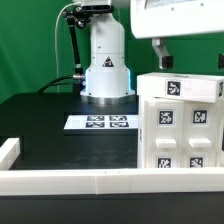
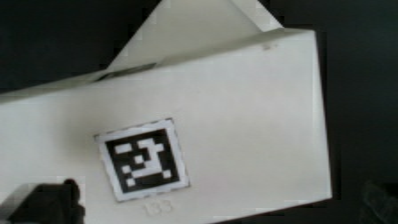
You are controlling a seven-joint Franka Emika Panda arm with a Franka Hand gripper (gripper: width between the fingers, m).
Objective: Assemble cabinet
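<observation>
The cabinet (image 1: 180, 125) is a large white blocky box with square tagged fronts, standing on the black table at the exterior view's right. My gripper (image 1: 163, 58) hangs just above the right part of its top, apart from it. In the wrist view a white face of the cabinet (image 2: 214, 100) with one black-and-white tag (image 2: 143, 158) fills most of the picture. My gripper (image 2: 214, 205) is open, with its dark fingers above the cabinet. Nothing is held.
The marker board (image 1: 108, 123) lies flat in front of the robot's white base (image 1: 105, 70). A long white border rail (image 1: 100, 182) runs along the table's front, with a short end (image 1: 8, 150) at the left.
</observation>
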